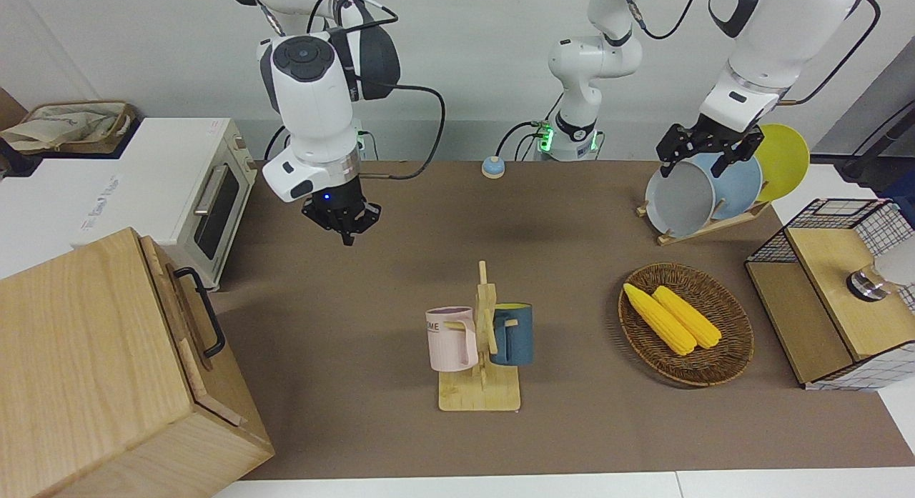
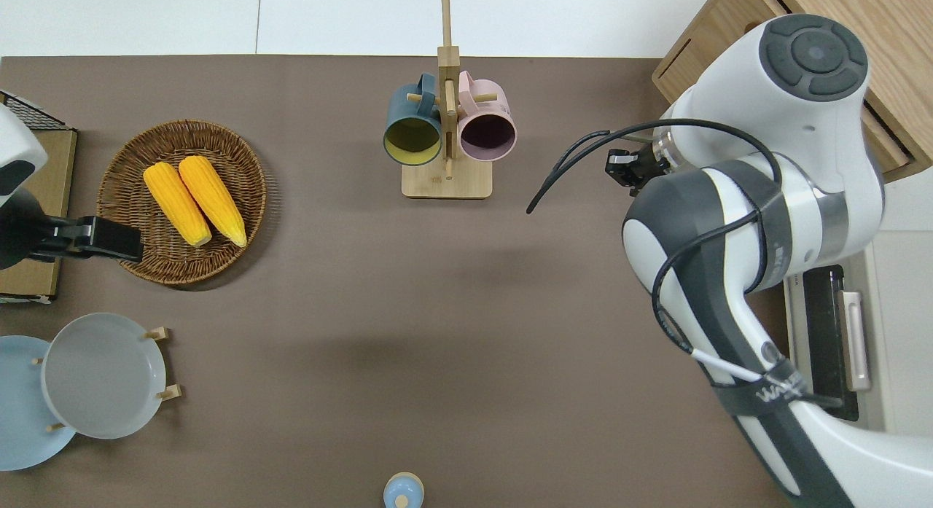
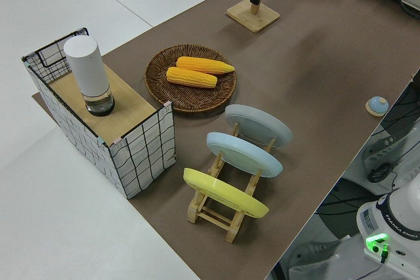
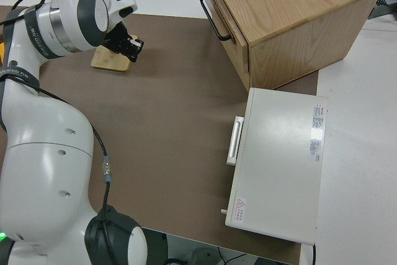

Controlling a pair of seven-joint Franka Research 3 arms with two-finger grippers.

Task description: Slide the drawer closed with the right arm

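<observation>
The drawer (image 1: pixel 187 319) sits pushed flush into the pale wooden cabinet (image 1: pixel 86 369), which stands at the right arm's end of the worktop (image 1: pixel 400 269), at the edge farthest from the robots. Its black loop handle (image 1: pixel 202 311) juts from the drawer front, with nothing touching it. A white toaster oven (image 1: pixel 179 191) stands beside the cabinet, nearer to the robots.

The right gripper (image 1: pixel 342 219) hangs in the air over bare worktop, well apart from the drawer handle, between the cabinet and the mug rack (image 2: pixel 446 114) as seen from overhead. Its fingers point down and look drawn together, holding nothing. A small blue light glows at its wrist.

The rack holds a pink mug (image 1: pixel 452 339) and a dark blue mug (image 1: pixel 512 333). Toward the left arm's end lie a wicker basket (image 1: pixel 729 355) with two corn cobs (image 1: pixel 672 318), a plate rack (image 1: pixel 704 226) and a wire-mesh box (image 1: pixel 843 298). The left arm is parked; its gripper (image 1: pixel 708 152) is open.
</observation>
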